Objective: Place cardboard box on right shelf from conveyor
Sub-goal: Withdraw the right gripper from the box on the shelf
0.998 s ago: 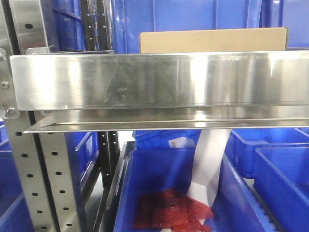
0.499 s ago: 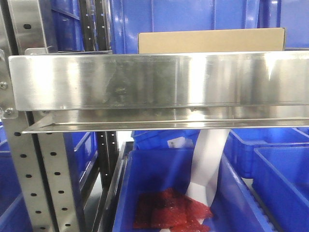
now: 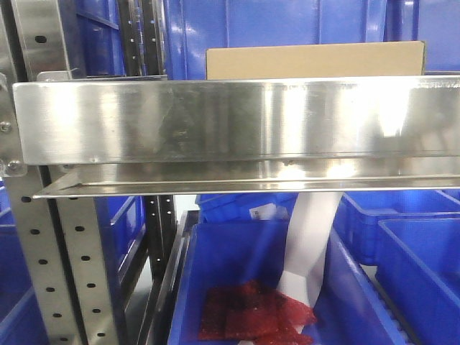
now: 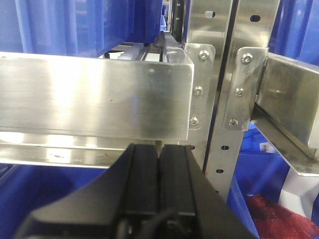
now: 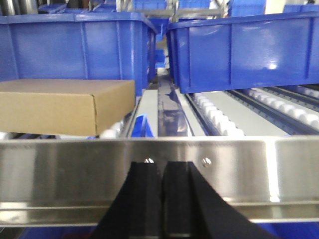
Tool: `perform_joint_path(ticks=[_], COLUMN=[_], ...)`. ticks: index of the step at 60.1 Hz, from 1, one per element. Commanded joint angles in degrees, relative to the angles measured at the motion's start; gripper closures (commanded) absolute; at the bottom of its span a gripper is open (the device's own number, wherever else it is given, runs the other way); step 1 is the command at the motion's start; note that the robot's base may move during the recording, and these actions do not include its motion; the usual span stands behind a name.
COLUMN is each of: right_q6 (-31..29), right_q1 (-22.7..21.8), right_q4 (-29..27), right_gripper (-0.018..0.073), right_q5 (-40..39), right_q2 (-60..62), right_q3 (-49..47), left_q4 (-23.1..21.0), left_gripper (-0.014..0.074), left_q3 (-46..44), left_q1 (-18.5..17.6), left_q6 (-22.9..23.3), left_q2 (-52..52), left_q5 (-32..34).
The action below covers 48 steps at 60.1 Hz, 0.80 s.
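From the front view I see the cardboard box resting on the right shelf, its upper part showing above the broad stainless front lip, with blue bins behind it. The right wrist view confirms this: the cardboard box lies flat on the white rollers of the tier, just behind the steel lip, left of centre, with 2 large blue bins further back. The right gripper sits in front of that lip, its 2 black fingers pressed together and holding nothing, clear of the box. The left gripper is likewise clenched on nothing, positioned below the front lip of the neighbouring tier beside the perforated uprights. Below the shelf, a blue bin holds red packets. Apart from the tier's white rollers, no conveyor is visible in any view.
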State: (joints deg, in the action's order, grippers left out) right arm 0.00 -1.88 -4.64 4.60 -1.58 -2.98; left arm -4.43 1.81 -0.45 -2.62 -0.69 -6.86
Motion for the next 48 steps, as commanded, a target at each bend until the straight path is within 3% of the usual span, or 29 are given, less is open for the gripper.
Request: perform_joint_path(ticks=[1, 48], right_q6=[0.0, 1.6], right_q1=[-0.6, -0.6], right_q4=[-0.2, -0.2], right_gripper=[0.051, 0.051], right_q5=[-6.0, -7.5], right_q2=[3.6, 2.9], right_q3=[1.7, 4.4], left_q4=[-0.3, -0.3], left_gripper=[0.0713, 0.0713], left_q3=[0.5, 0.5], left_q1=[-0.3, -0.3], left_q6=[0.0, 0.0], left_q2=[-0.8, -0.8], left_q5=[5.0, 5.0])
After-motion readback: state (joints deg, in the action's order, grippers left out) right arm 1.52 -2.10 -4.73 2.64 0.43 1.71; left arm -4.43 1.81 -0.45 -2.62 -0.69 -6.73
